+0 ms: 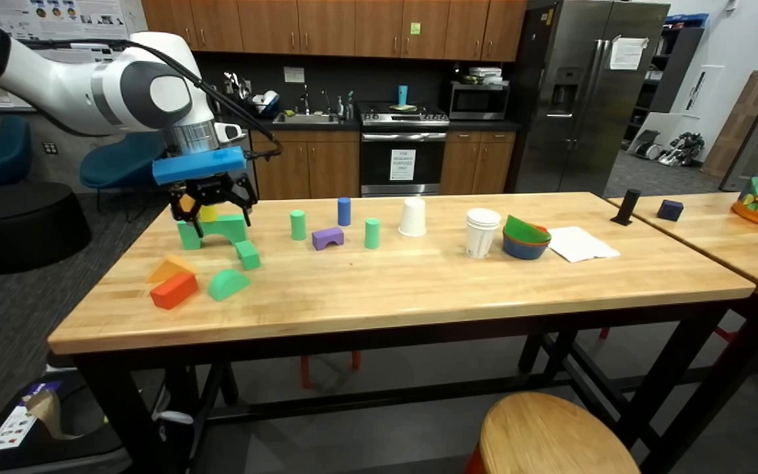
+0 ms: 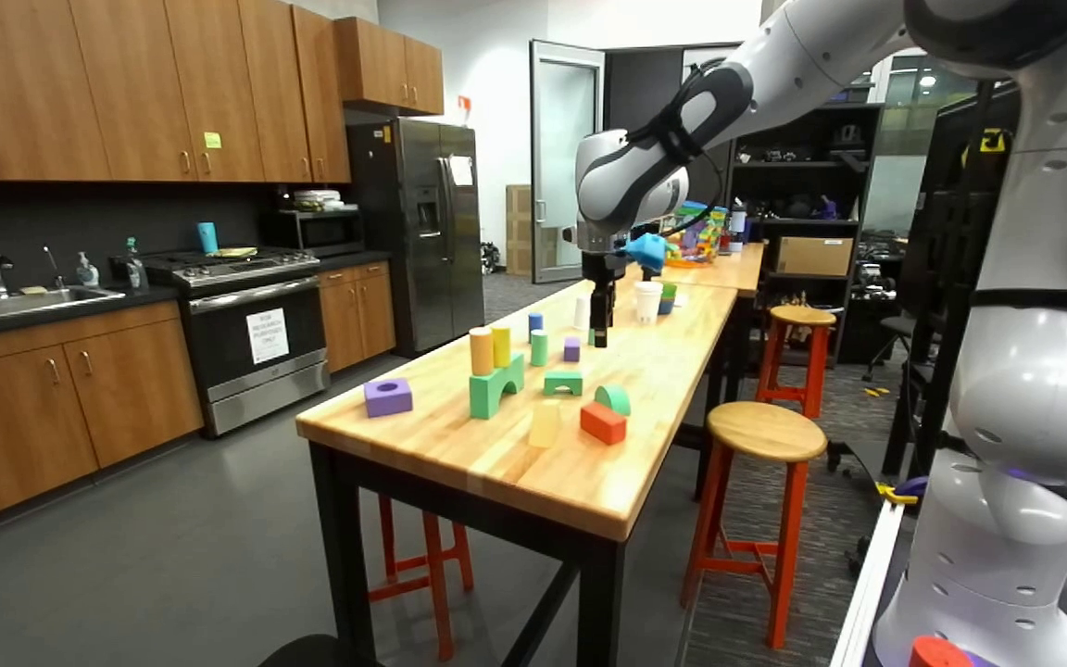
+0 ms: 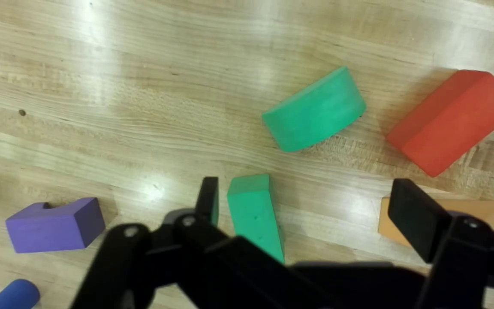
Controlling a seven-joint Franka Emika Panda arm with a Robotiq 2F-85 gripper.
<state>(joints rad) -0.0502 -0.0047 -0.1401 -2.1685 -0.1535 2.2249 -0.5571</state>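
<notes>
My gripper (image 3: 310, 201) hangs above the wooden table with its jaws wide apart, holding nothing. Below it, in the wrist view, a small green block (image 3: 254, 216) lies nearer the left finger; the gripper partly hides it. An orange block (image 3: 395, 223) is half covered by the right finger. Farther up sit a green half-round block (image 3: 315, 111) and a red block (image 3: 457, 122). To the left is a purple arch block (image 3: 54, 227). In an exterior view a larger green arch (image 2: 487, 394) carries an orange cylinder (image 2: 481, 352) and a yellow cylinder (image 2: 501, 345).
Green cylinders (image 1: 298, 225) and a blue cylinder (image 1: 344, 212) stand mid-table. Beyond are an overturned white cup (image 1: 412, 217), stacked paper cups (image 1: 481, 234), nested bowls (image 1: 525, 247) and white paper (image 1: 581, 244). A purple holed block (image 2: 389, 399) sits near a table edge.
</notes>
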